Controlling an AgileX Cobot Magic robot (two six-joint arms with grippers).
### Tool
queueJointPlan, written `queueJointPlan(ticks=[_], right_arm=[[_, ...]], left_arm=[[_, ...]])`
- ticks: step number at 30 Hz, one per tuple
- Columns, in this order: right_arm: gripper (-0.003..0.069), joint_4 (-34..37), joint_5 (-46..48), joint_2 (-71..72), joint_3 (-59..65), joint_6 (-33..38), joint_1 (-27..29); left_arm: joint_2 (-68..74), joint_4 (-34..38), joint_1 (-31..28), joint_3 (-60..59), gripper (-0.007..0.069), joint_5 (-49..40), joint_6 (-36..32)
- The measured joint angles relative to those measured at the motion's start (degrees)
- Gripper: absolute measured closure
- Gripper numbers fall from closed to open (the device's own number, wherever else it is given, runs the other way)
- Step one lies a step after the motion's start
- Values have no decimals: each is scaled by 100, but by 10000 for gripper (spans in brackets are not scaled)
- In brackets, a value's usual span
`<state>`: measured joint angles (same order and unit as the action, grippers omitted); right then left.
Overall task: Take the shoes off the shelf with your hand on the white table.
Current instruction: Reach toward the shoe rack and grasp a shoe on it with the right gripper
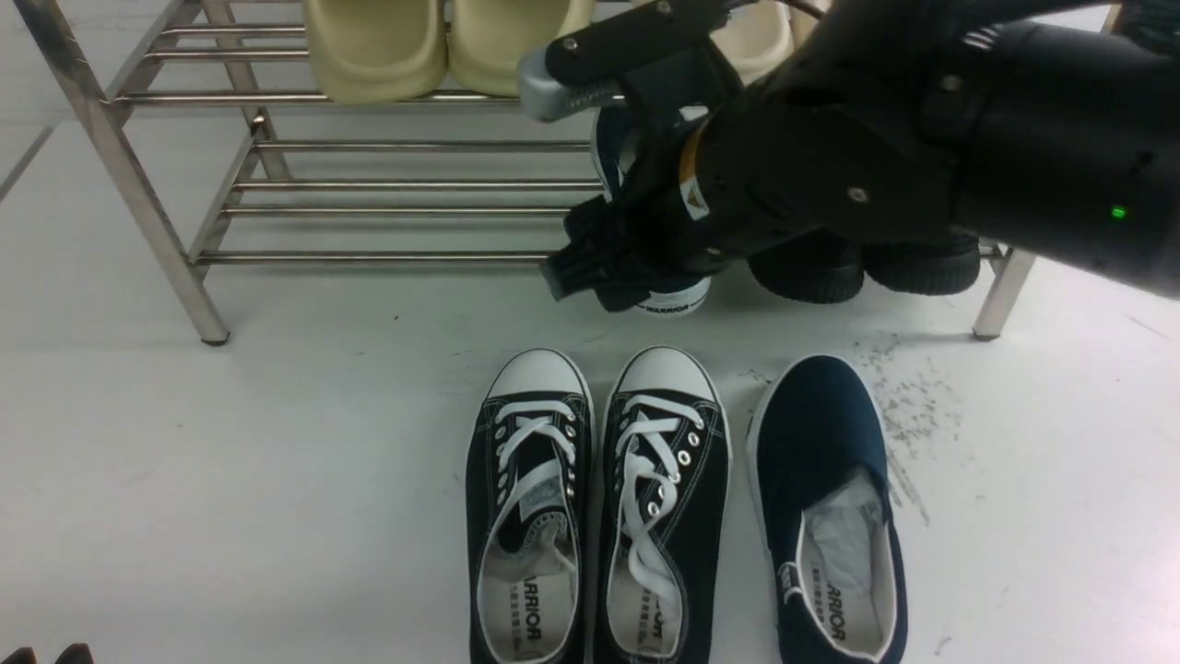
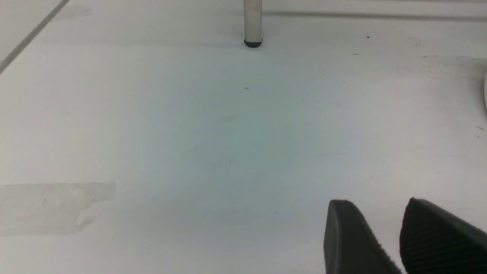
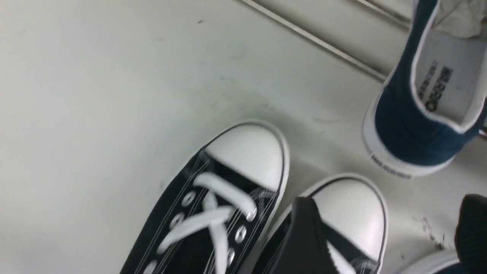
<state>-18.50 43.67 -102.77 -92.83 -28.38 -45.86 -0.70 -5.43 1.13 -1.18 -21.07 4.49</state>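
Note:
One navy slip-on shoe (image 1: 825, 498) lies on the white table (image 1: 277, 461), to the right of the black lace-ups. Its mate (image 3: 418, 125) stands on the lower tier of the steel shelf (image 1: 369, 258), heel outward; in the front view only the white "WARRIOR" heel (image 1: 673, 300) shows under my arm. My right gripper (image 1: 590, 277) (image 3: 388, 198) hovers just in front of that heel, open wide and holding nothing. My left gripper (image 2: 376, 201) rests low over bare table, its fingers slightly apart and empty.
Two black lace-up sneakers (image 1: 530, 498) (image 1: 664, 498) lie side by side on the table below my right gripper. All-black chunky shoes (image 1: 867, 267) stand on the lower tier at the right. Cream slippers (image 1: 442, 46) sit on the upper tier. A shelf leg (image 2: 252, 23) stands ahead of my left gripper.

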Motion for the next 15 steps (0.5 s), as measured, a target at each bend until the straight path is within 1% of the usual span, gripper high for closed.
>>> queueJointPlan(ticks=[7,11,15], right_arm=[[164,-15,-217,-949,-753,0,490],[164,-18,-600,-1202,-868,0,647],[164,-130,-1305,-1448,-875,-4,785]], left_arm=[[0,-80,0,0,383,0,0],[0,-80,0,0,383,0,0],[0,-95,0,0,383,0,0]])
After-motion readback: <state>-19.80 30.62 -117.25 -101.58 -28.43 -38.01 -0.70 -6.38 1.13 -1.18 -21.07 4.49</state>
